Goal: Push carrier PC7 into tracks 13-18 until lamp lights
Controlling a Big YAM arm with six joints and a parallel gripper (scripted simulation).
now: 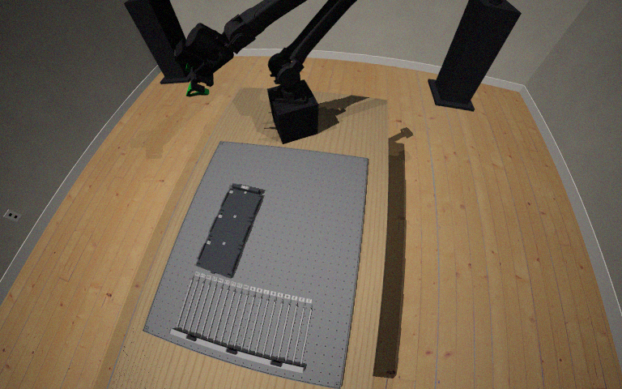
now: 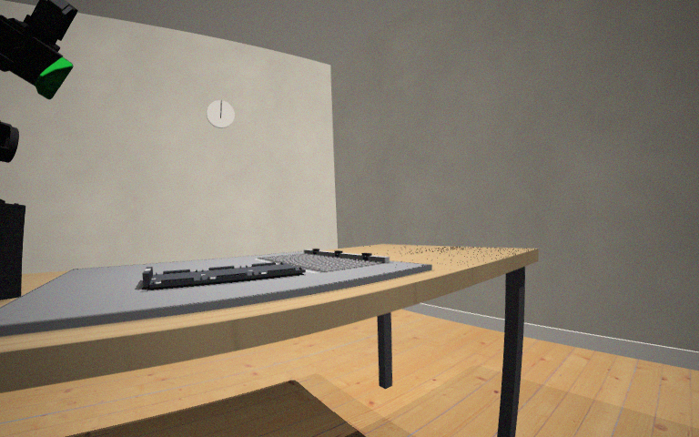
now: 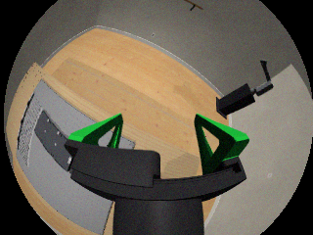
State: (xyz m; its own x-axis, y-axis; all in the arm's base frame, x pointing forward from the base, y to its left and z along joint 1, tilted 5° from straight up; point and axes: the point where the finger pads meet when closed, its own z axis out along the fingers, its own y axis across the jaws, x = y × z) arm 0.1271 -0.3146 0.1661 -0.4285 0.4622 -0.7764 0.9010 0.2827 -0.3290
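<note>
Carrier PC7 (image 1: 232, 230) lies before rails (image 1: 243, 316).

A wooden table (image 1: 436, 220) carries a grey perforated mat (image 1: 312, 220).

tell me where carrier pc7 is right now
In the top view, carrier PC7 lies flat on the grey board, its far end just short of the number tiles at the left end of their row.
</note>
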